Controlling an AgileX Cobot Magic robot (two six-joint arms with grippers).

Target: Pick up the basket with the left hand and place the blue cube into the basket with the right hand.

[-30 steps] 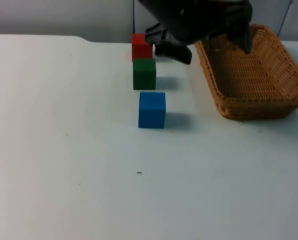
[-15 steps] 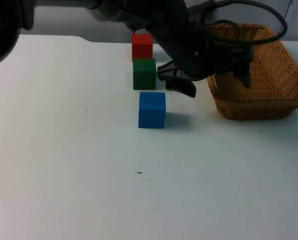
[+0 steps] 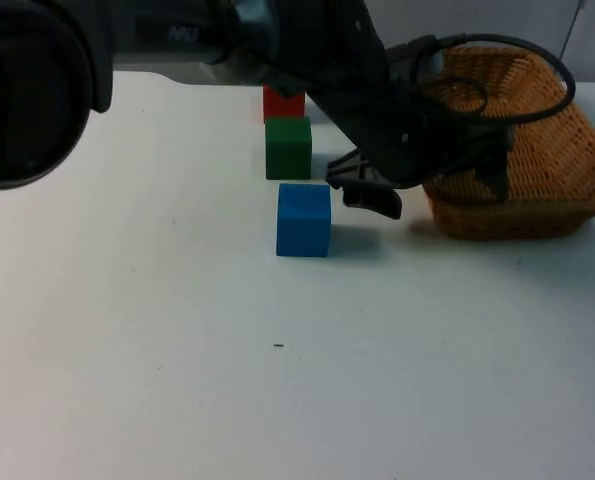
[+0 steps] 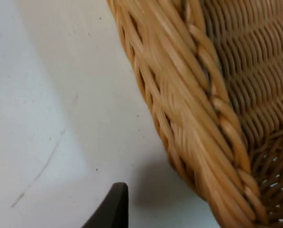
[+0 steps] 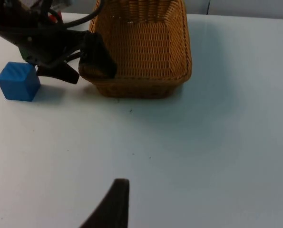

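Right now your left claw (image 3: pixel 432 190) sits at the basket's (image 3: pixel 537 150) near-left corner, spread wide, with one finger (image 3: pixel 372 198) outside on the bench (image 3: pixel 177 340) and the other finger (image 3: pixel 497 165) inside over the woven floor, so the left wall lies between them. You can see in the left wrist view that the basket rim (image 4: pixel 198 109) runs just beside the outer fingertip (image 4: pixel 110 209) with a gap of bare bench between; the wall is straddled, not clamped. The basket stands flat on the bench near the far right corner. Your blue cube (image 3: pixel 303 219) rests on the bench just left of the outer finger, apart from it, and is the nearest of a row of three: the green cube (image 3: pixel 288 147) stands behind it with a small gap, and the red cube (image 3: pixel 282 103) sits behind that, close to the far edge and partly hidden by the left arm. From the right wrist view you get the basket (image 5: pixel 141 47), the blue cube (image 5: pixel 18 81) and the left claw (image 5: pixel 82 61) well ahead across the bench. Your right claw waits back from all of them, and its fingers stand wide open.
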